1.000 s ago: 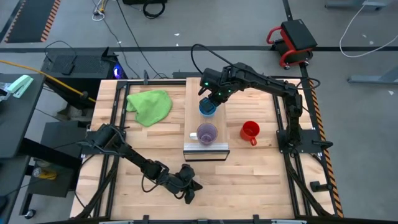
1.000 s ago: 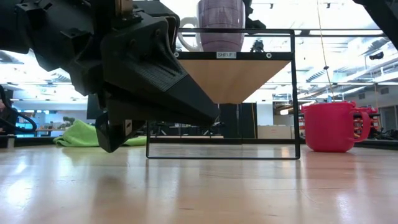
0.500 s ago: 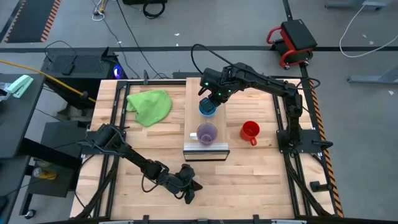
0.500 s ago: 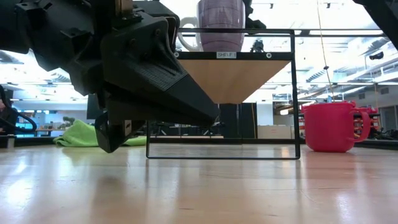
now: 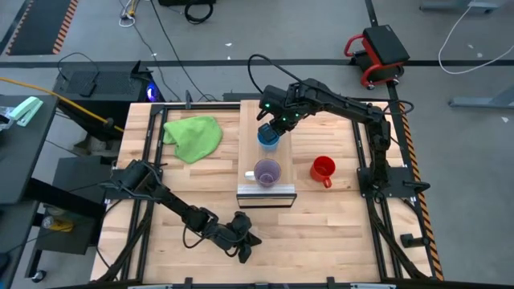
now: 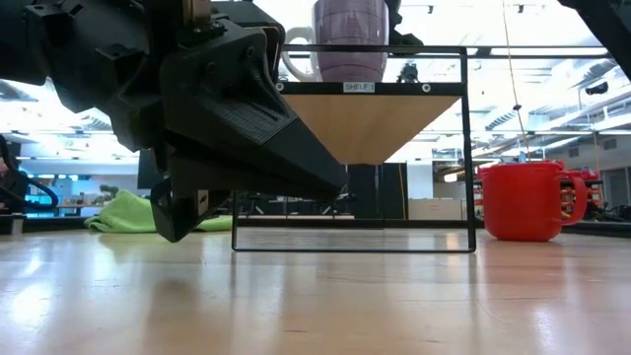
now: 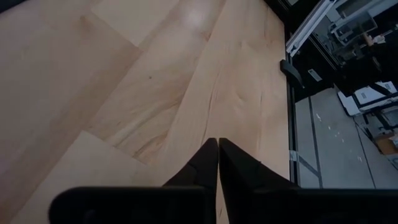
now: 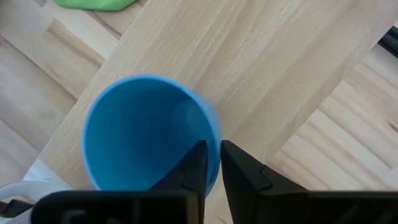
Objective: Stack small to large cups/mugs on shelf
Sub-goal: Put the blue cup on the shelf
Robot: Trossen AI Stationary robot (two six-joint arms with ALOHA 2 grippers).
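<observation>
1. Butcher-block tabletop [image 5: 321,217] is carrying a raised light-wood shelf [image 5: 250,120]; above it the right gripper [image 8: 210,163] is pinching the blue cup [image 8: 149,130] by its rim, one finger inside and one outside, jaws narrow.
2. That cup is sitting upright and empty on the shelf, just beyond the purple cup [image 5: 267,172], which is standing nearer the metal strip end.
3. Off the shelf, the red mug [image 5: 322,168] is waiting on the table, nearer the right arm.
4. The left gripper [image 7: 218,158] is resting with jaws pressed together at the near table edge, well apart from everything.
</observation>
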